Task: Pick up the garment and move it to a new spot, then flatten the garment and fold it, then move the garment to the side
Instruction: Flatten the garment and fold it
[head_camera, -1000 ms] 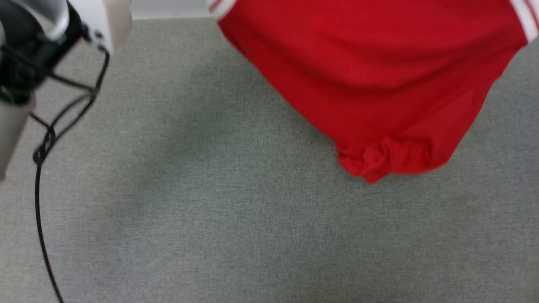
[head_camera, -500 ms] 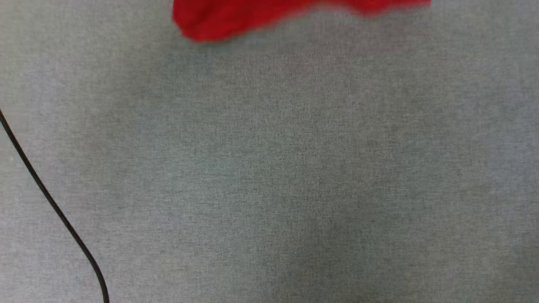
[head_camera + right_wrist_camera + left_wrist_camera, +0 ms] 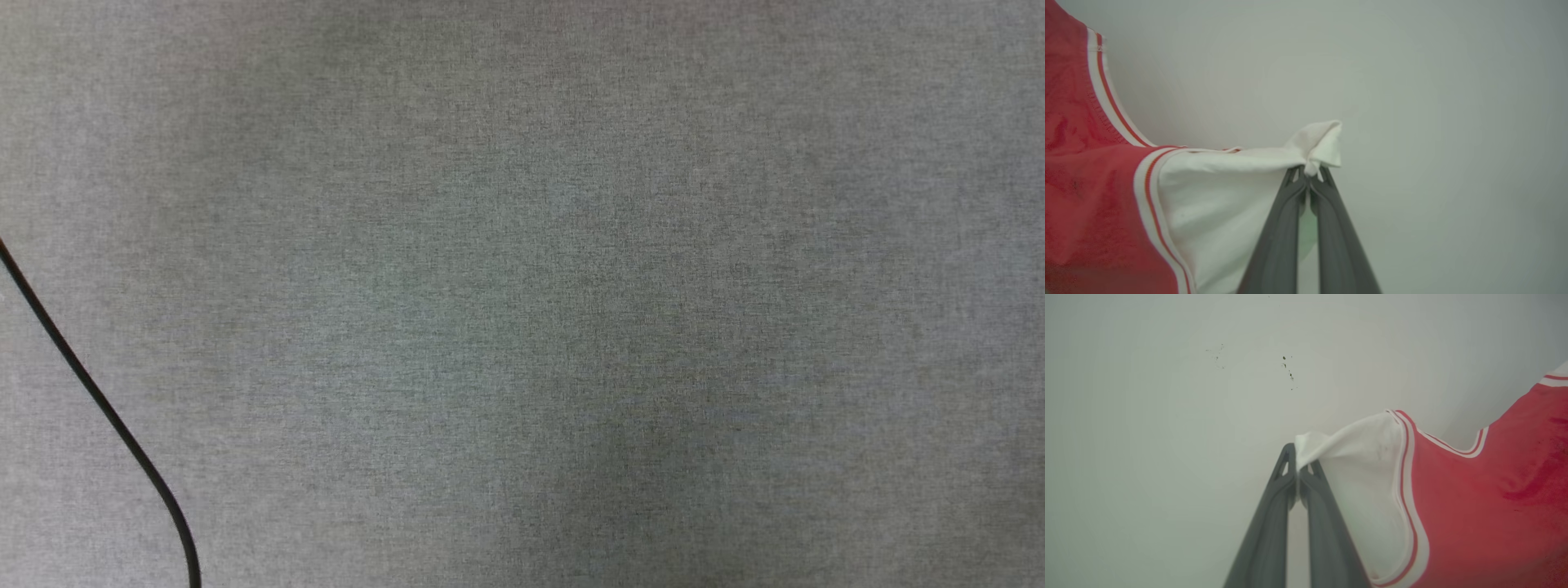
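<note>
Left gripper (image 3: pixel 1300 465): fingers pressed together, pinching the bunched tip of a white sleeve (image 3: pixel 1363 469) of the garment (image 3: pixel 1474 498). From that pinch the sleeve spreads to the right of the left wrist view, meets red-white trim (image 3: pixel 1406 473), then the red body. The cloth hangs free against a pale wall (image 3: pixel 1167 396) that bears a few small dark specks (image 3: pixel 1288 367). Right gripper (image 3: pixel 1308 175): fingers likewise closed tight, with a small fold of the other sleeve (image 3: pixel 1224 192) standing just above the tips. Its cloth runs to the left of the right wrist view, past striped trim, into the red body (image 3: pixel 1086 196). The garment is therefore held aloft by both sleeve ends, one per gripper, and touches nothing else that I can see. The number print is out of sight. Head view: a grey woven surface (image 3: pixel 522 294), with a black cable (image 3: pixel 102 410) lying across its lower left corner.
</note>
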### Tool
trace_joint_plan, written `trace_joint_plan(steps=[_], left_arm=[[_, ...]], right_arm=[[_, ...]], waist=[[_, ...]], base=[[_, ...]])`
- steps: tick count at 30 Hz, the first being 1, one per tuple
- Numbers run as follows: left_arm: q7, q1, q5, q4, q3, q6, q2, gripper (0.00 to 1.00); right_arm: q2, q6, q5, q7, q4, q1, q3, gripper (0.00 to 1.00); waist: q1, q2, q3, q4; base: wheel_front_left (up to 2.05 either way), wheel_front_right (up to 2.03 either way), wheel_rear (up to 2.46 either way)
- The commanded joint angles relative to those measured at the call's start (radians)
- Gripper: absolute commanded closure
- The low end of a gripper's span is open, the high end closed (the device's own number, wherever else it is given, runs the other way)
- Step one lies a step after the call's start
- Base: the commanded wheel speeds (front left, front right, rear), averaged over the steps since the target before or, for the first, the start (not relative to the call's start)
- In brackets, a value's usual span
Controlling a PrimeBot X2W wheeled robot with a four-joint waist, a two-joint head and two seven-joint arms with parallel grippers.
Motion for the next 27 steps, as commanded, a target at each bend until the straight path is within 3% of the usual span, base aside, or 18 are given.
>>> trace_joint_plan(steps=[1, 10, 17, 27], left_arm=[[-0.017, 0.036, -0.012, 0.008, -0.009, 0.000, 0.003, 1.00], [-0.138, 0.349, -0.119, 0.027, -0.072, 0.000, 0.038, 1.00], [-0.214, 0.708, -0.197, -0.059, -0.073, 0.060, 0.068, 1.00], [-0.248, 1.197, -0.292, -0.249, -0.088, 0.160, 0.139, 1.00]], right_arm=[[0.006, -0.001, 0.007, -0.016, 0.012, 0.026, 0.018, 1.00], [0.064, -0.001, 0.112, -0.155, 0.123, 0.249, 0.137, 1.00], [0.060, -0.001, 0.217, -0.235, 0.116, 0.506, 0.242, 1.00], [-0.013, -0.001, 0.347, -0.288, 0.013, 0.888, 0.329, 1.00]], waist=[[-0.0001, 0.0000, -0.002, 0.001], [-0.0001, 0.0000, -0.076, -0.008], [-0.0001, 0.0000, -0.170, -0.012], [-0.0001, 0.0000, -0.332, -0.012]], base=[[0.00, 0.00, 0.00], [0.00, 0.00, 0.00], [0.00, 0.00, 0.00], [0.00, 0.00, 0.00]])
